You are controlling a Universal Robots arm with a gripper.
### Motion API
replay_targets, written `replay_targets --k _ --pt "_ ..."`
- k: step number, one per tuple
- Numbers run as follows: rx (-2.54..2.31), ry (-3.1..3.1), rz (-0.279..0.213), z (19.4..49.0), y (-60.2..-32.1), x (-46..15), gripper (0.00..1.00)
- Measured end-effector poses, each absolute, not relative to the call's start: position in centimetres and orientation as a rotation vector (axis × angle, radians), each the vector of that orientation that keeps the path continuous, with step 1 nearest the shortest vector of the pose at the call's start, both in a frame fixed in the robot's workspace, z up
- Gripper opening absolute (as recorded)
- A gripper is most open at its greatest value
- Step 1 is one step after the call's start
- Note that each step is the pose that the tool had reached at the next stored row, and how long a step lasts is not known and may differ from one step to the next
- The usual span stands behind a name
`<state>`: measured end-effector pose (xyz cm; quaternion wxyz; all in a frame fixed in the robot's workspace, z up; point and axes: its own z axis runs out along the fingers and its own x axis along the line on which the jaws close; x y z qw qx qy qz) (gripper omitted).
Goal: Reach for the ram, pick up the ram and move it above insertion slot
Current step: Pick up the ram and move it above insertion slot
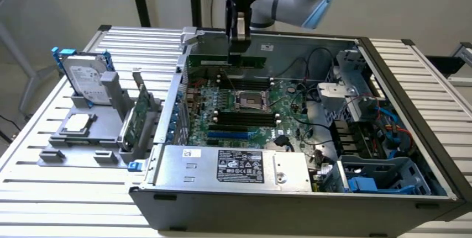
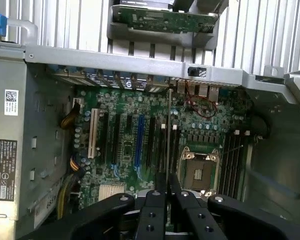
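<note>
Ram: I see the ram (image 1: pixel 225 61) pinched in the gripper (image 1: pixel 240 47), hanging in the air over the far part of the open computer case (image 1: pixel 295 205).
Gripper: pressed together on the top edge of the green stick; in the wrist view the gripper (image 2: pixel 167 192) has its black fingers (image 2: pixel 155 200) closed on a thin edge-on strip, the ram (image 2: pixel 168 135) seen along its blade.
Long axis: in the exterior view I read the stick as level, running from the exterior view's left to its right, its flat face turned toward that camera and its contact edge pointing down.
Which way the slots lie: the dark memory slots (image 1: pixel 247 117) sit on the motherboard (image 1: pixel 221 97) below the stick and nearer the exterior camera, on both sides of the processor socket (image 1: pixel 249 100); the slots run the same way as the stick, as far as I can tell.
Gap: stick and board are well apart, nothing touching.
Room: I judge it tight; the case wall is close behind the stick, cables (image 1: pixel 317 61) and a drive cage (image 1: pixel 357 75) crowd the exterior view's right.
Tabletop: the slatted tabletop (image 1: pixel 44 194) beside the case carries a grey holder (image 1: pixel 96 133) with a hard drive (image 1: pixel 85 78) and a green card (image 1: pixel 140 114) standing in it.
Progress: I judge the pick done, the stick up but not yet over the slots.
</note>
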<state>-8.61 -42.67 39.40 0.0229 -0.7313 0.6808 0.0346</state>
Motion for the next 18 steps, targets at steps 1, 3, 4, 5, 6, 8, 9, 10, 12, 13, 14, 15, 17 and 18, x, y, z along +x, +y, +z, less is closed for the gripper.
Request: replay_targets --k 1,3,4,5,6,8,9,10,12,13,14,15,17,18 --pt "-2.264 2.108 0.107 39.4 -42.4 -8.4 0.13" --pt "-2.264 2.108 0.106 39.4 -41.9 -8.0 0.13" --pt "-2.264 2.108 0.106 39.3 -41.7 -7.9 0.13" --pt "-2.264 2.108 0.105 39.3 -41.4 -7.7 0.13" --pt "-2.264 2.108 0.105 39.3 -41.2 -7.5 0.13" --pt "-2.263 2.107 0.104 39.3 -40.9 -7.1 0.13" --pt "-2.263 2.107 0.104 39.3 -40.7 -6.9 0.13" --pt "-2.263 2.107 0.104 39.3 -40.6 -6.7 0.13" --pt "-2.262 2.107 0.102 39.2 -40.4 -6.3 0.13" --pt "-2.261 2.107 0.102 39.2 -40.3 -6.2 0.13" --pt "-2.26 2.108 0.101 39.2 -40.2 -6.1 0.13" --pt "-2.259 2.108 0.1 39.2 -40.1 -5.9 0.13" --pt "-2.255 2.109 0.096 39.2 -40.0 -5.8 0.13" --pt "-2.252 2.11 0.094 39.2 -39.9 -5.8 0.13"
